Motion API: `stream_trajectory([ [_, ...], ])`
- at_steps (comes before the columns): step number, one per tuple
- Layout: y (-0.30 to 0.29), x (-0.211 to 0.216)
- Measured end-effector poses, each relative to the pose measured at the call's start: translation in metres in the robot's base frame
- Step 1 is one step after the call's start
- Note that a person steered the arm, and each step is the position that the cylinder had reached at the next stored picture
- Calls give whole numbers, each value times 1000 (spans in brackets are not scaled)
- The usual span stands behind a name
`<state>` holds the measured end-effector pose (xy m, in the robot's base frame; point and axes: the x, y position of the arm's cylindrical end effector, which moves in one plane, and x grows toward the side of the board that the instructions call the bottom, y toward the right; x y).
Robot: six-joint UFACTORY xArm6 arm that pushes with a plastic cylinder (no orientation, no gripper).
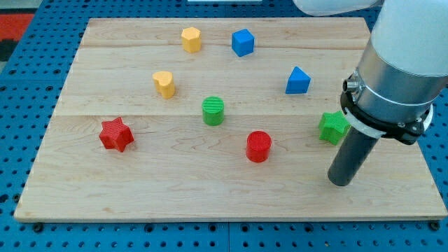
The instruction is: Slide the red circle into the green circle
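Note:
The red circle [258,146] stands on the wooden board, below and to the right of the green circle [213,110]. A gap of bare wood lies between them. My tip [341,182] rests on the board at the view's lower right, well to the right of the red circle and a little lower. The tip touches no block.
A green star [333,127] sits just above my tip, partly behind the rod. A blue triangular block [297,80], a blue cube [242,42], a yellow hexagonal block [191,39], a yellow heart-like block [164,83] and a red star [115,134] lie around the board [210,196].

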<state>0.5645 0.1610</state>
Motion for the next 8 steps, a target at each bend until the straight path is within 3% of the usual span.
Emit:
stream_trajectory([
  [2, -1, 10],
  [3, -52, 4],
  [4, -59, -24],
  [5, -109, -36],
  [6, -138, -74],
  [7, -135, -55],
  [8, -58, 8],
])
